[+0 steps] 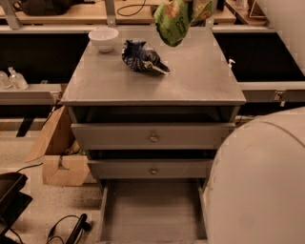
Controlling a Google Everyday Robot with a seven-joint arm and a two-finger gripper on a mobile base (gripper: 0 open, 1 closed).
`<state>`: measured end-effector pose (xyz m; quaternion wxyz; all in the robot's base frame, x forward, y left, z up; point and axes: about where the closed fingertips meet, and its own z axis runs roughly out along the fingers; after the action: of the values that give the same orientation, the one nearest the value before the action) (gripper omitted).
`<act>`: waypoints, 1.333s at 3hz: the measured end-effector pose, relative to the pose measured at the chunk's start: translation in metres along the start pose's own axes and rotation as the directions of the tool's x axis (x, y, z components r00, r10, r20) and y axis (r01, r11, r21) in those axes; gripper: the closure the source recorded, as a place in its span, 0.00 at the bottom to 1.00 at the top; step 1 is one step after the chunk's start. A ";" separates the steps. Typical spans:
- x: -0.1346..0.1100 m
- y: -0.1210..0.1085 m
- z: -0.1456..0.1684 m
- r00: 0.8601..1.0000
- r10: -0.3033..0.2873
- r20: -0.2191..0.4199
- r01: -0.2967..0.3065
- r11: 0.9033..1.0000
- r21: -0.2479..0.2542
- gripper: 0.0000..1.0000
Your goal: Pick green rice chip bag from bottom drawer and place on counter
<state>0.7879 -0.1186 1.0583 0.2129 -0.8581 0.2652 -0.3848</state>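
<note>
Above the counter's [190, 76] far edge, the green rice chip bag [174, 21] hangs in the air, pinched at its upper end by the gripper [198, 7]. The placing step appears to be in hand. The next move likely calls for lowering onto bare counter, clear of the dark blue snack bag [143, 57] just left of centre and the white bowl [104, 38] on the counter's far left. The gripper is mostly cut off by the frame's top. Below the counter, the bottom drawer [152, 209] stands open, its right side hidden behind the robot's pale body [262, 186].
</note>
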 end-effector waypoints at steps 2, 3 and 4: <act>-0.004 0.000 0.005 1.000 -0.002 0.007 0.002 1.000 -0.003 0.35; -0.005 0.000 0.007 1.000 -0.003 0.011 0.003 1.000 -0.005 0.12; -0.007 0.000 0.009 1.000 -0.004 0.014 0.004 1.000 -0.006 0.00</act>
<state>0.7907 -0.1130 1.0494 0.2114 -0.8618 0.2633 -0.3785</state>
